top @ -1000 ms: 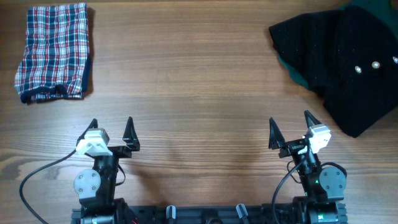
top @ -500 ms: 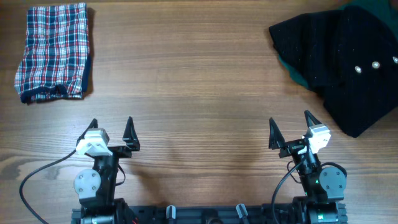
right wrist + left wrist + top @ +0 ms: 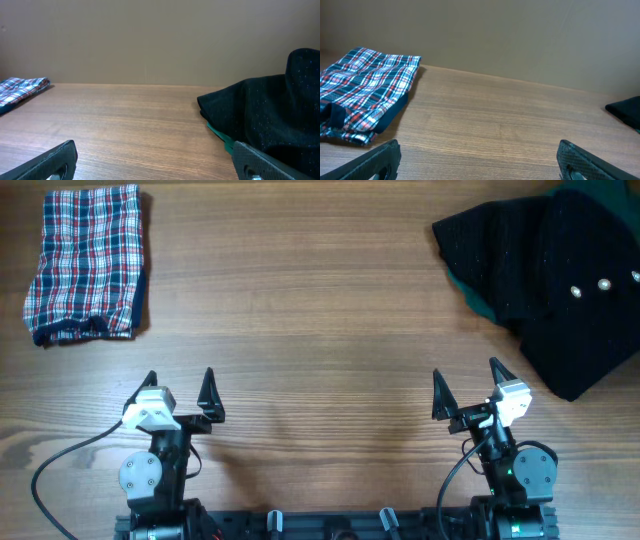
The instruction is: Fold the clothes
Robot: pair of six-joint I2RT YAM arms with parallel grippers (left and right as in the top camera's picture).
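Observation:
The red, white and navy plaid top (image 3: 86,262) lies folded into a neat rectangle at the table's far left corner. It also shows in the left wrist view (image 3: 364,91) and, small, at the left of the right wrist view (image 3: 20,88). My left gripper (image 3: 178,392) is open and empty near the front edge, well short of the top; its fingertips (image 3: 375,161) frame bare wood. My right gripper (image 3: 467,388) is open and empty near the front right, over bare wood.
A larger black garment with small metal studs (image 3: 560,275) lies heaped at the far right, over dark green fabric (image 3: 468,292). It fills the right of the right wrist view (image 3: 270,120). The wooden table (image 3: 320,330) lies between the two garments.

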